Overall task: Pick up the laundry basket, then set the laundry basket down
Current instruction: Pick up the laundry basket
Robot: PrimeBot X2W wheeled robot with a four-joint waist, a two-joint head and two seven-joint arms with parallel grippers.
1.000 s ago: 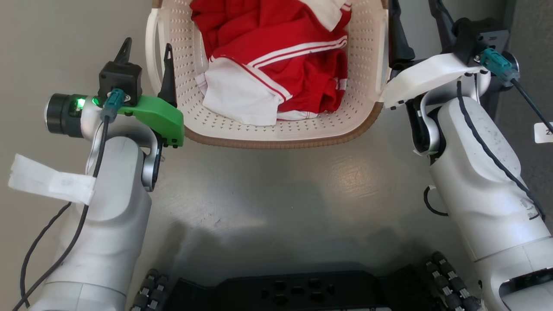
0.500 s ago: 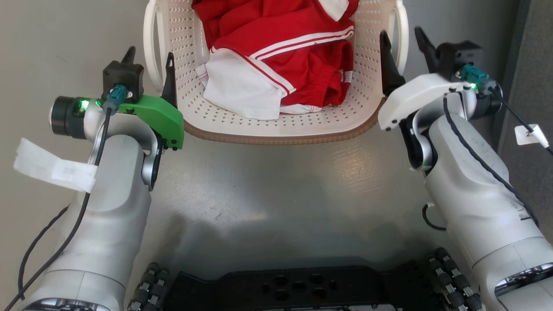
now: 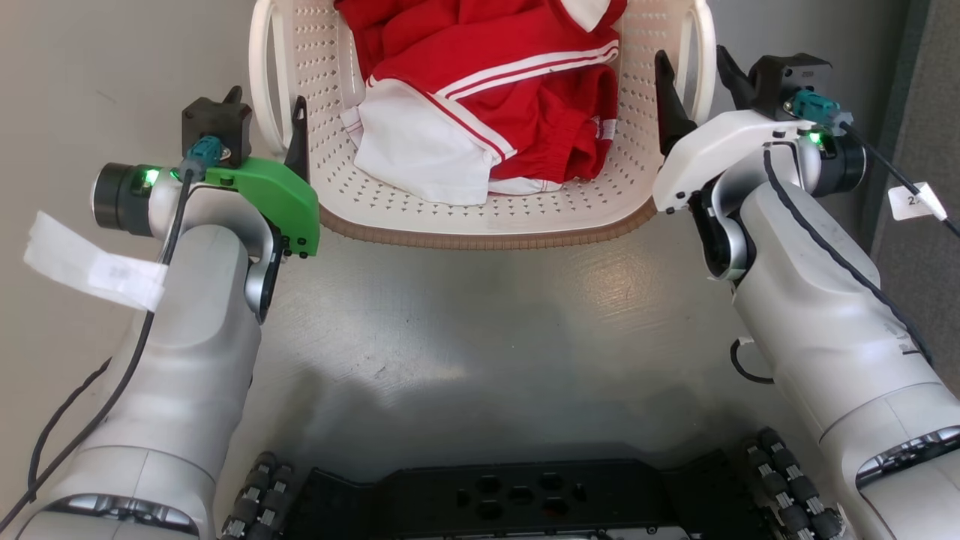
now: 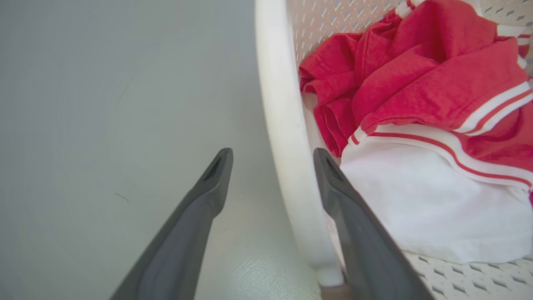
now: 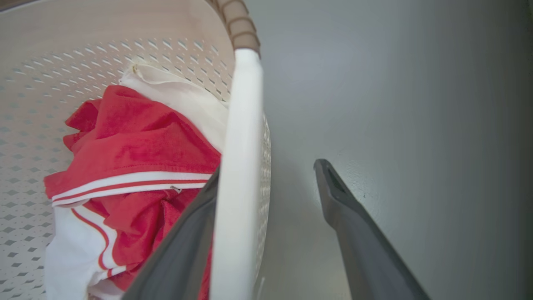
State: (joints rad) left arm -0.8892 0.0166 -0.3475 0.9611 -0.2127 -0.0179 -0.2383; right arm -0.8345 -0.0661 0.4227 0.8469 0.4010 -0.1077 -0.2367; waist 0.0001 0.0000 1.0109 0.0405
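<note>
The left gripper and right gripper sit lower than a second ago, fingers wide astride the laundry basket's handles point(image 3: 257, 75) (clamping neither), so the basket isn't held.

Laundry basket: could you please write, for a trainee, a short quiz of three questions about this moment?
1. True or false: the left gripper is shut on the laundry basket's left handle.
2. What lies in the basket? A. blue towels B. red and white clothes C. nothing
3. Fill in: the right gripper's fingers stand on either side of the basket's right ____.
Key: 1 false, it is open, with one finger on each side of the handle; 2 B; 3 handle.
</note>
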